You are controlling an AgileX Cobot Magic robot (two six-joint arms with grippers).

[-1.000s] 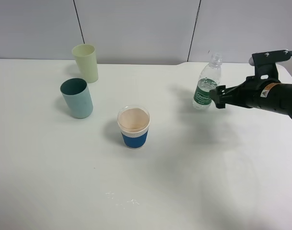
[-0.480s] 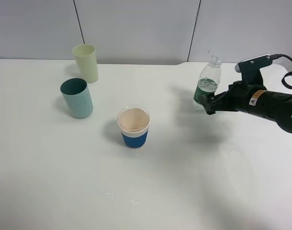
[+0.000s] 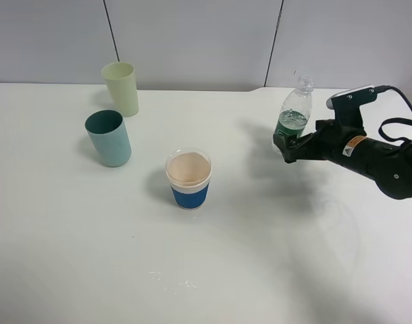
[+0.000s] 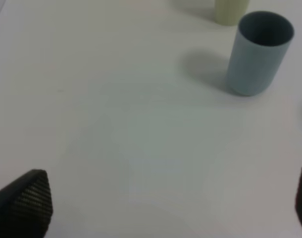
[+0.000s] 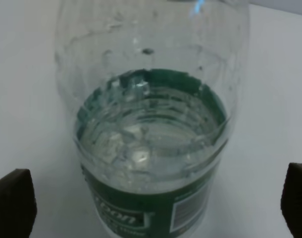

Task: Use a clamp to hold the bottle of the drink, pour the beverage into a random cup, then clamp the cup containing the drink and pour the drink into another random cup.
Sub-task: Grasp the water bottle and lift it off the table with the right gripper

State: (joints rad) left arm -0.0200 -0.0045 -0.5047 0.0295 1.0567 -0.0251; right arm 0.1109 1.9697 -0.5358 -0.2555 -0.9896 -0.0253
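- The clear plastic bottle with a green label [image 3: 293,115] stands upright on the white table [image 3: 91,270], at about 2 o'clock from the table's middle in the high view, near the far edge.
- In the right wrist view the bottle [image 5: 151,148] holds clear liquid up to just above its label.
- The right gripper [image 3: 287,145] reaches in from 3 o'clock at label height. Its fingers [image 5: 12,203] are spread wide, one on each side of the bottle, with bare table showing between each tip and the plastic, so it grips nothing.
- The paper cup with a blue sleeve [image 3: 189,179] stands near the table's middle, at 8 o'clock from the bottle and well apart from it.
- The teal plastic tumbler [image 3: 109,138] stands at 10 o'clock from the paper cup.
- The tall pale-green plastic cup [image 3: 121,88] stands just beyond the tumbler, at about 1 o'clock from it.
- The left gripper [image 4: 163,203] hangs over bare table with its fingers [image 4: 22,203] spread wide apart and empty. The tumbler [image 4: 260,52] is well ahead of it.
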